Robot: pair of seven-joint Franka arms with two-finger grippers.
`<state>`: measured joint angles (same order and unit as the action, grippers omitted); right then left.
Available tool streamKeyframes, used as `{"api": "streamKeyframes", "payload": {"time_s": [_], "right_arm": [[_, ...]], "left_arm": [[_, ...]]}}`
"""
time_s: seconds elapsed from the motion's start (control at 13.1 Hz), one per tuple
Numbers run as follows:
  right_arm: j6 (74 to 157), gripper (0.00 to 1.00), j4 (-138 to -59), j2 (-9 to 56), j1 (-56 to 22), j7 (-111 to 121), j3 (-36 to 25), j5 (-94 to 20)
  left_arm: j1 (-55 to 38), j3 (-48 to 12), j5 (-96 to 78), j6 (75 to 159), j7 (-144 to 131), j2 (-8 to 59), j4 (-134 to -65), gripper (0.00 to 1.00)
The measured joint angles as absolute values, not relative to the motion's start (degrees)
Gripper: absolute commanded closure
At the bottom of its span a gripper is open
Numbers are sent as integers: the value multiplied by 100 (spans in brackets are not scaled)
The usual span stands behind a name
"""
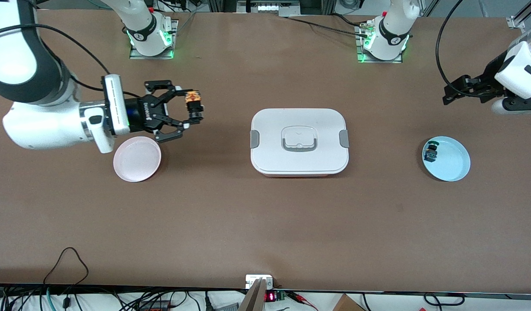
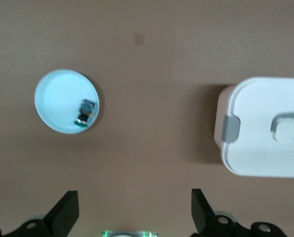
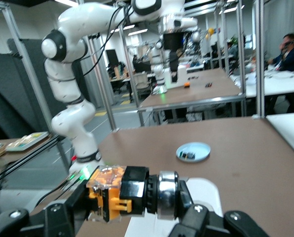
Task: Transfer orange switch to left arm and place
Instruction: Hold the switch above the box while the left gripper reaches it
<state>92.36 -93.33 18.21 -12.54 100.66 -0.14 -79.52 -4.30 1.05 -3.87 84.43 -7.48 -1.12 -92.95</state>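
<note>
My right gripper point(image 1: 192, 109) is shut on the orange switch point(image 1: 193, 102) and holds it in the air, beside the pink plate point(image 1: 137, 158), pointing toward the box. In the right wrist view the switch point(image 3: 118, 195) lies sideways between the fingers, its orange part and black body both showing. The white box point(image 1: 299, 140) with grey clips sits at the table's middle; it also shows in the left wrist view point(image 2: 265, 128). My left gripper point(image 1: 452, 93) is open and empty, up in the air at the left arm's end of the table; its fingers stand wide apart point(image 2: 134, 197).
A light blue plate point(image 1: 453, 162) at the left arm's end holds a dark switch with a green cap point(image 1: 431, 151); both show in the left wrist view, the plate point(image 2: 58, 98) and the switch point(image 2: 85, 112). The pink plate is empty. Bare brown table lies all round the box.
</note>
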Motion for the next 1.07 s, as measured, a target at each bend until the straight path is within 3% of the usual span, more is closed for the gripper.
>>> {"api": "streamKeyframes", "payload": {"time_s": [0.38,0.84,1.07], "right_arm": [[11273,100,-9290,1823,-2686,10081,20,-9226],[12732,100,-9089,1975,-3827,10152,25,-9865],[12843,100,-9013,2041,-3945,10152,14,-9928]], "left_arm": [[-431,89,-2555,7798,-753,273,-9288,0],[177,139,-5710,7461,-273,875,-9268,0],[188,121,-6564,7470,624,1010,-9440,0]]}}
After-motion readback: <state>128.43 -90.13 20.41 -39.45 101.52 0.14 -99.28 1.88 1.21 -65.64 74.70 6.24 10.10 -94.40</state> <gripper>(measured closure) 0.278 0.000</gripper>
